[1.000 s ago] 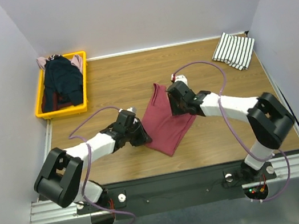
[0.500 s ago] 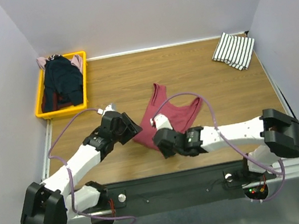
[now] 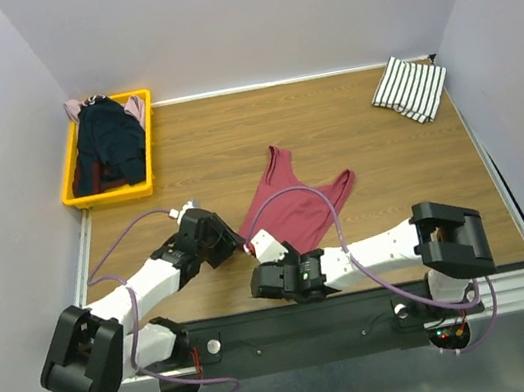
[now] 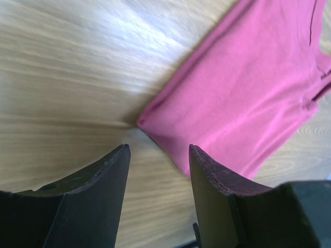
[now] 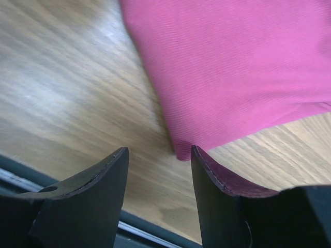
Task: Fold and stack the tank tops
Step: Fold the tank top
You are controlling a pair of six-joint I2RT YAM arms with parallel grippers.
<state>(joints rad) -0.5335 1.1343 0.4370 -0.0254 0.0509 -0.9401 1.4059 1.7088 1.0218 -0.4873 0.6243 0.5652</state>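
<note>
While the red top (image 3: 296, 215) is lying on the counter (image 3: 386, 149), the left fingers (image 4: 98, 191) are hovering open. The right fingers (image 5: 88, 196) are gaping too.

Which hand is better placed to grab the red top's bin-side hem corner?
Left. The left hand is open with that corner of the red top just ahead; the right hand faces the other corner.
</note>
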